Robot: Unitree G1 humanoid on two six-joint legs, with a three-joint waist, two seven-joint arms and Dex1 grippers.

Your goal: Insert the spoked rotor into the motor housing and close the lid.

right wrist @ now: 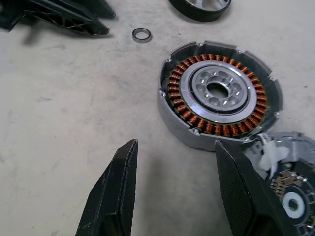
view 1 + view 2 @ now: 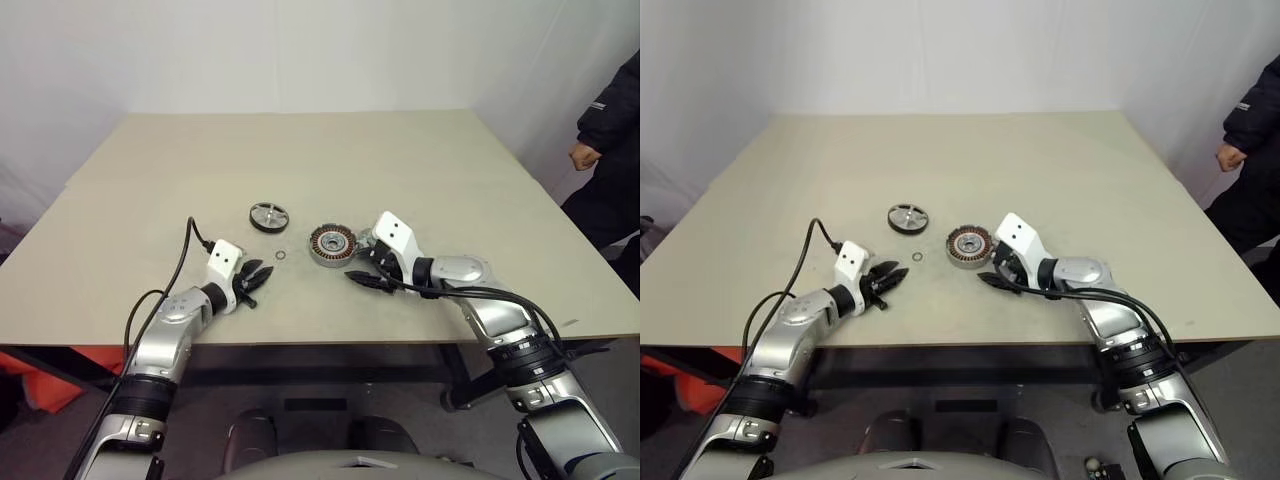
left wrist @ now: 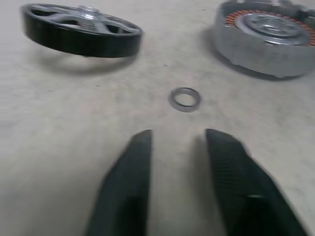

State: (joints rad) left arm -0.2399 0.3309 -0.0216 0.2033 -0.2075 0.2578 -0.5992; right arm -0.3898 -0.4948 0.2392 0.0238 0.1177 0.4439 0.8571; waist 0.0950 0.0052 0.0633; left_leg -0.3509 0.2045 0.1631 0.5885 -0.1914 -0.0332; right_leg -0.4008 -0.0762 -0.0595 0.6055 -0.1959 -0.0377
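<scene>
Grippers sit low over the wide beige wooden table, both with black fingers spread and nothing between them. Just ahead of the left gripper lies a small silver metal ring, flat on bare tabletop; beyond it, off to that gripper's left, sits the black-rimmed spoked rotor with silver arms, and to its right the round silver motor housing with its ring of copper windings. The right gripper hangs just beside the housing, fingertips near its rim but apart from it. Open table stretches well past all the parts toward the far edge and both sides; the near edge runs close under both wrists. The right wrist view adds a second round silver part with a white connector touching the housing's rim beside the right finger. A person in a dark jacket stands past the table's right edge
</scene>
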